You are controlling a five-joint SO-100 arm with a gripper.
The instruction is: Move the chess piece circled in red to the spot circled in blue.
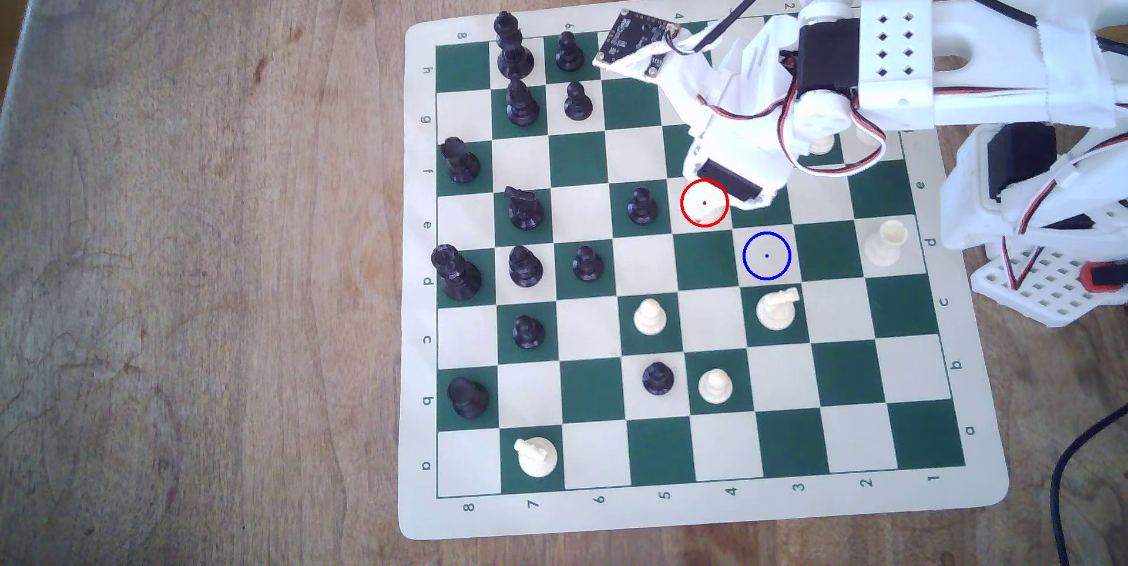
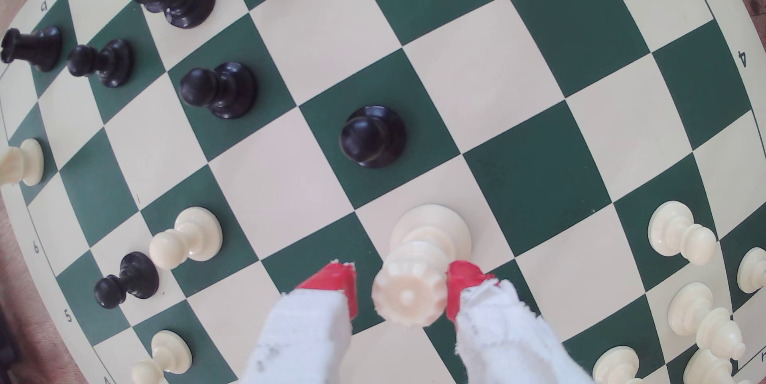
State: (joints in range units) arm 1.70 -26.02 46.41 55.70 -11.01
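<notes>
My tool [image 2: 401, 291] stands narrowly open around the queen [image 2: 418, 268], upright on the red-ringed square diagonally adjacent to the blue-ringed square [image 1: 766, 256]; judged light, rigid, smooth and top-heavy, so I grip below the coronet.

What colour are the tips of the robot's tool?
Red: the fingertips are red on white wrapped fingers, beside the queen. Best seen in the wrist view.

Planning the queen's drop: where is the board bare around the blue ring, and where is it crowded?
The blue-ringed square is bare, as are the squares between it and the black pawn. Crowded: the white knight directly below in the exterior view, and the gripper at the queen.
</notes>
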